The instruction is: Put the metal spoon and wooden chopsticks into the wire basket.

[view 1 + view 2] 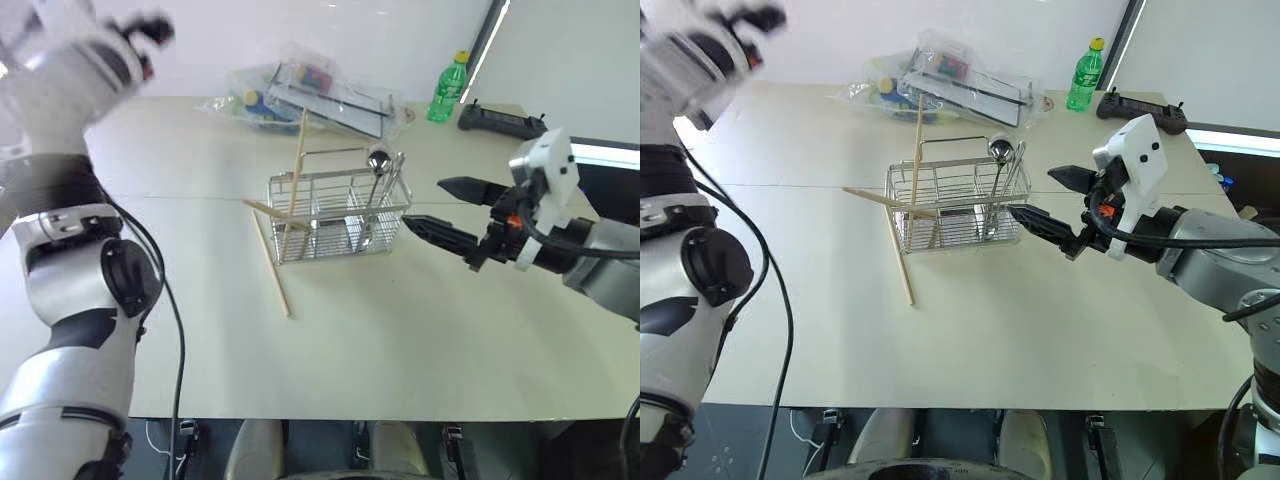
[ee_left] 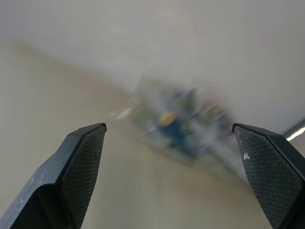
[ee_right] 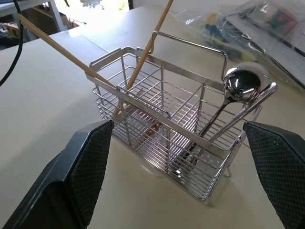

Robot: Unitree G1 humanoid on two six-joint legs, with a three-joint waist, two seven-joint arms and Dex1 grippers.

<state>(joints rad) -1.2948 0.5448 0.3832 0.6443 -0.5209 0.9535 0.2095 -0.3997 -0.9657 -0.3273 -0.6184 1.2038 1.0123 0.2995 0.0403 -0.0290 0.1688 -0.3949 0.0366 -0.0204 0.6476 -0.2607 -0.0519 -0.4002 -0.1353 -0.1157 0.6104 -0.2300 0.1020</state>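
The wire basket stands mid-table. The metal spoon stands upright in its right end, bowl up, beside a plain silver utensil. One wooden chopstick leans upright in the basket's left end. A second chopstick rests across the left rim, sticking out to the left. A third chopstick lies flat on the table in front of the basket's left corner. My right gripper is open, level, just right of the basket and aimed at it. My left gripper is open and empty, raised at the far left.
A clear plastic bag of items lies behind the basket. A green bottle and a black controller sit at the back right. Bare tabletop stretches from the basket to the front edge.
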